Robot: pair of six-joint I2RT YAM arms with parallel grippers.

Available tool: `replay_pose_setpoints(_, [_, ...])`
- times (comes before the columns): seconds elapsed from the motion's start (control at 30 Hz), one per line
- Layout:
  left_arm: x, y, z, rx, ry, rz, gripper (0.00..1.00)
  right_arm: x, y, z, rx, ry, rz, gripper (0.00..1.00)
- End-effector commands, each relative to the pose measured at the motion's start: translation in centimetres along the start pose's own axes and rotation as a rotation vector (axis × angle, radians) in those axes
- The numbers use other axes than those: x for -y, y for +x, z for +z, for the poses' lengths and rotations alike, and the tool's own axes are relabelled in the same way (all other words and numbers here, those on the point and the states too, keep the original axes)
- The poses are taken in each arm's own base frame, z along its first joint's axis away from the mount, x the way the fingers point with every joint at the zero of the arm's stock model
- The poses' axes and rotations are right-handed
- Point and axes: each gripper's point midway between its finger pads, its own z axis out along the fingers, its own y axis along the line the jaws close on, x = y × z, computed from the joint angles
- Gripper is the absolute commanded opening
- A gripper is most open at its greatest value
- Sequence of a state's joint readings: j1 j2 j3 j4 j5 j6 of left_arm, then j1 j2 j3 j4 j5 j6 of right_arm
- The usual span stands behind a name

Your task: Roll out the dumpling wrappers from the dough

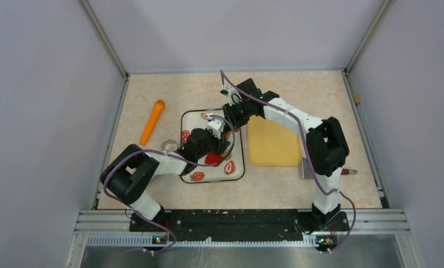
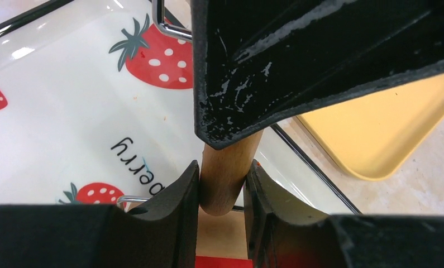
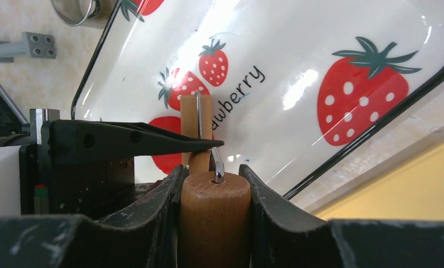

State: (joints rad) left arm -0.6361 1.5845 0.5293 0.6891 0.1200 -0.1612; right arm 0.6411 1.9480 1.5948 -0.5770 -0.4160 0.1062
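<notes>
A strawberry-printed white tray (image 1: 237, 174) holds the red dough (image 1: 213, 159). In the left wrist view only a red strip of that dough (image 2: 224, 262) shows low between the fingers. Both grippers hold a wooden roller tool with a metal wire frame above the tray. My left gripper (image 1: 222, 149) (image 2: 222, 187) is shut on its rounded wooden handle (image 2: 226, 167). My right gripper (image 1: 229, 129) (image 3: 214, 181) is shut on a wooden cylinder (image 3: 214, 218) with a wire in its end. The two grippers nearly touch. The dumpling wrappers are out of view.
An orange stick (image 1: 152, 121) lies at the back left. A metal ring (image 1: 169, 146) (image 3: 74, 14) sits left of the tray. A yellow board (image 1: 273, 142) (image 2: 387, 128) lies right of the tray. A small tool (image 1: 348, 171) rests behind the right arm.
</notes>
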Motion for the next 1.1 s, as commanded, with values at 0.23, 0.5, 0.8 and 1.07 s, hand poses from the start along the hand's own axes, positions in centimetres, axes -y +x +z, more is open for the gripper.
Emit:
replay_pose_setpoints(0.23, [-0.7,0.3,1.9,-0.114,-0.032,0.045,0.0,1.5,0.2,-1.4,-0.024,0.087,-0.087,0.0])
replay_pose_setpoints(0.5, [1.3,-6.3,-1.2,-0.053,0.021,0.103,0.0,-4.5,-3.2,-6.3,0.102,-0.106,-0.17,0.0])
replay_pose_setpoints(0.8, [0.7,-2.6,-4.5,-0.144,-0.033,0.009,0.0,-5.9,-1.1,-2.8,0.03,-0.153,-0.187,0.0])
replay_pose_setpoints(1.07, [-1.1,1.3,-4.6,-0.185,-0.127,-0.055,0.0,-4.4,0.4,1.1,-0.043,-0.087,-0.201,0.0])
